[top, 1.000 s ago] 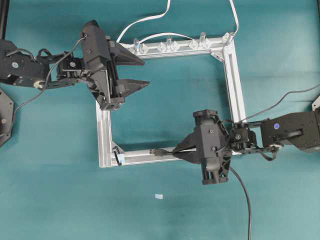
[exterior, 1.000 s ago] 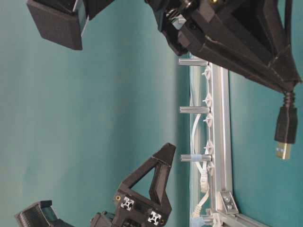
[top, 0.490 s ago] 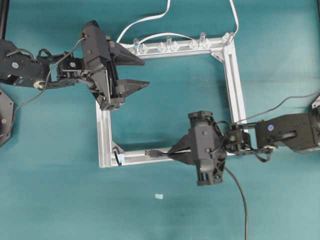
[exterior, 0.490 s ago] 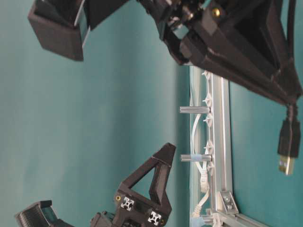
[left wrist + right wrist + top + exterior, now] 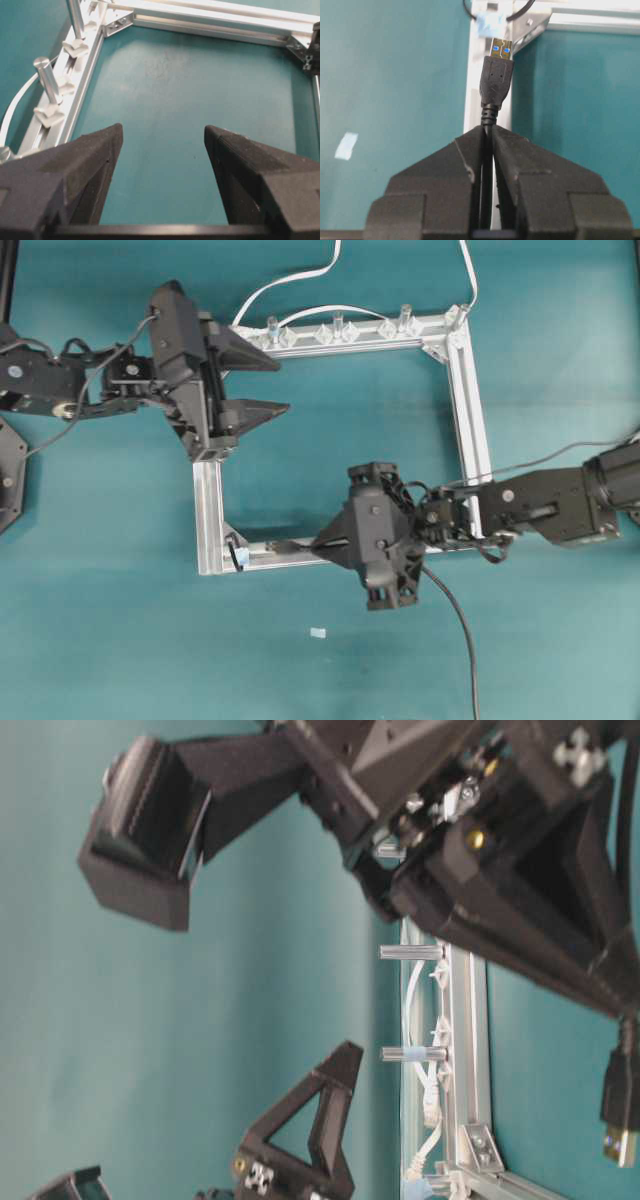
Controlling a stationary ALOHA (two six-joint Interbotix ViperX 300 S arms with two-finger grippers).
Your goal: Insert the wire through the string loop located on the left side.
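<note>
Now | right tool (image 5: 488, 131): clamped on wire (image 5: 496, 80) | left tool (image 5: 160, 140): wide, apparently empty

string loop (image 5: 492, 12) cut by right wrist view's top edge, wire (image 5: 487, 150) partly hidden between pincer fingers (image 5: 445, 170)

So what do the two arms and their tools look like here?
Both arms are matte black with black cables running along them. The left tool and right tool each end in two wedge-shaped black fingers with a rough pad surface; small silver screws show on the housings.
</note>
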